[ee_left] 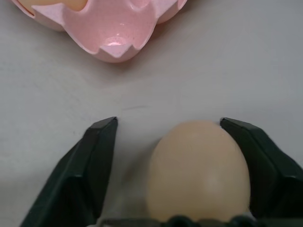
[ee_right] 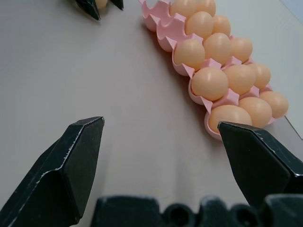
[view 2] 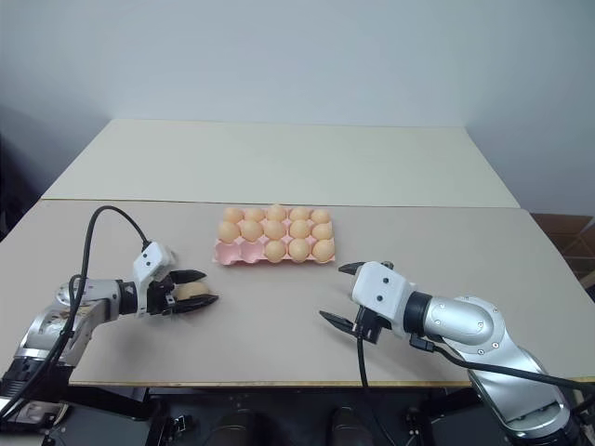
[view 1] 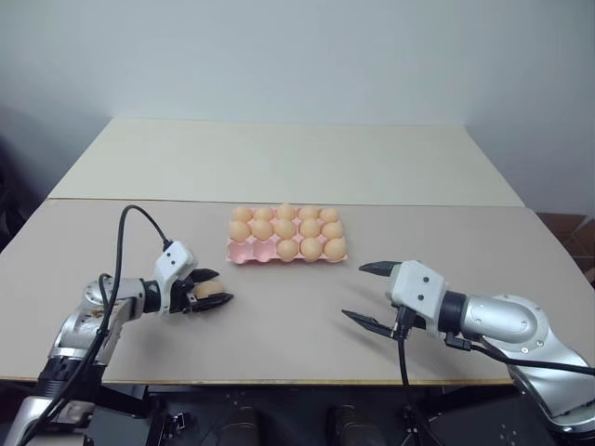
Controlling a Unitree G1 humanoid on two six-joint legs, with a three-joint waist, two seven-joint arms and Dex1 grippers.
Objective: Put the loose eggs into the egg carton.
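Note:
One loose egg [view 1: 208,290], tan-orange, lies on the table left of the pale pink egg carton [view 1: 244,252]. My left gripper [view 1: 213,288] is open around this egg [ee_left: 199,170]. One finger [ee_left: 258,161] rests against it, and a strip of table shows between it and the other finger [ee_left: 90,165]. The carton holds several eggs [view 1: 287,229]. Its two front-left cups [ee_left: 113,28] are bare. My right gripper [view 1: 365,293] hangs open and empty over the table, in front of the carton's right end [ee_right: 165,34].
A second, cream table [view 1: 297,158] adjoins the far side of the grey one. The table's front edge [view 1: 279,381] runs just below both arms. A black cable [view 1: 121,251] loops over my left arm.

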